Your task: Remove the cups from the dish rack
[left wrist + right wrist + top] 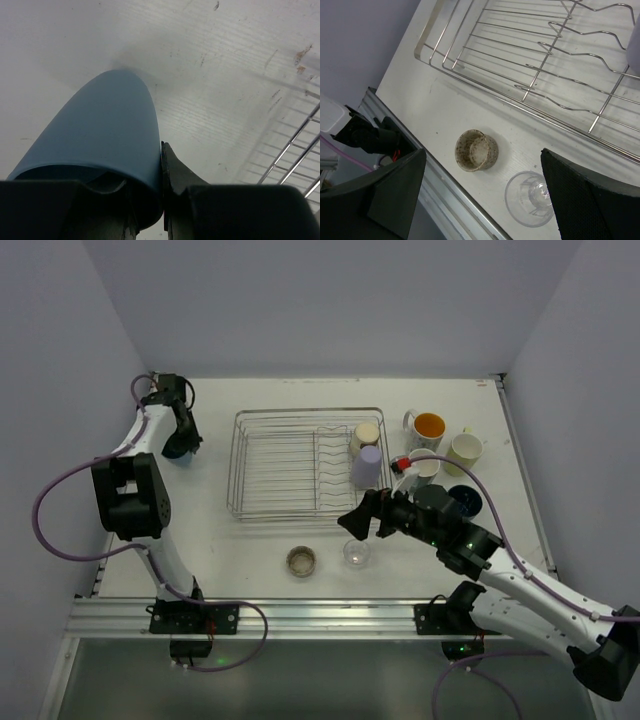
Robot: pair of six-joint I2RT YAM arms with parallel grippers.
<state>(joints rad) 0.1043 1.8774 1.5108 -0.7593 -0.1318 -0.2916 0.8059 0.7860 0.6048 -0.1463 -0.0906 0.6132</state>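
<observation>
Blue cup (100, 145) | gripped by left end effector (144, 172) | left of dish rack (235, 465)

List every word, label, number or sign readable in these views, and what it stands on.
None: no text, label, number or sign is readable in any view. The silver wire dish rack, the speckled cream cup, the clear glass cup and the matte blue cup are plain.
</observation>
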